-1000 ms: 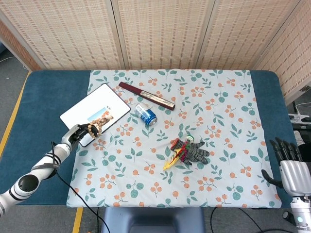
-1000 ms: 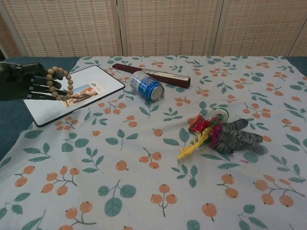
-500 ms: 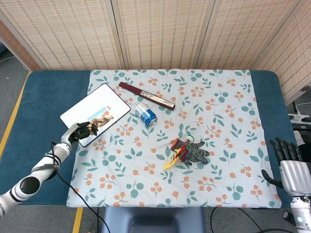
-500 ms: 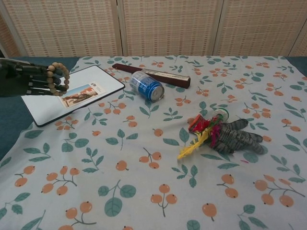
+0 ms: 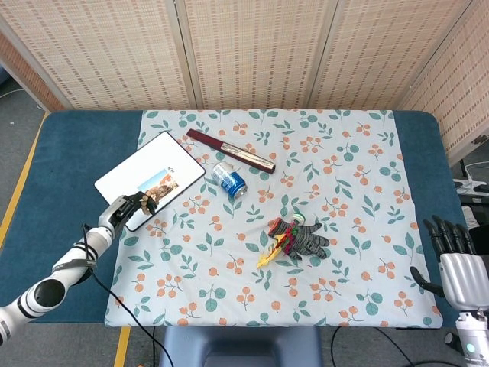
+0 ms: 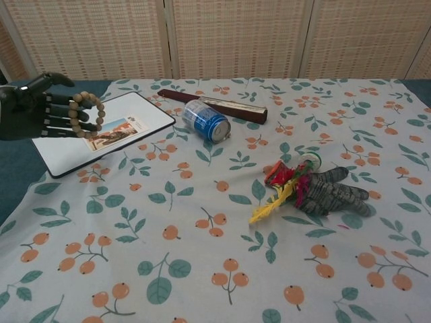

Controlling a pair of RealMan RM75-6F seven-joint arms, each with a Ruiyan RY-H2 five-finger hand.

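Wooden bead bracelet [image 6: 86, 116]: looped over the fingers of the left hand [image 6: 30, 108], hanging just above the near edge of the white tablet [image 6: 101, 131]; held off the surface.
Left hand: dark, fingers curled through the bracelet, thumb raised; also seen from the head view [image 5: 126, 208] at the tablet's near corner.
White tablet: directly beneath and beyond the left hand, lying flat, a picture showing on its face; partly on the floral tablecloth [image 6: 202, 222], partly on the blue table [image 5: 69, 153].
Blue drinks can [image 6: 206, 121]: on its side, past the tablet, away from the left hand.
Folded fan, dark red [image 6: 214, 105]: just behind the can.
Grey knitted glove [image 6: 330, 194] with coloured feather toy [image 6: 279, 188]: well apart from both hands, mid-cloth.
Right hand [image 5: 457, 260]: silver-backed, fingers spread, holding nothing, at the table's far right edge.
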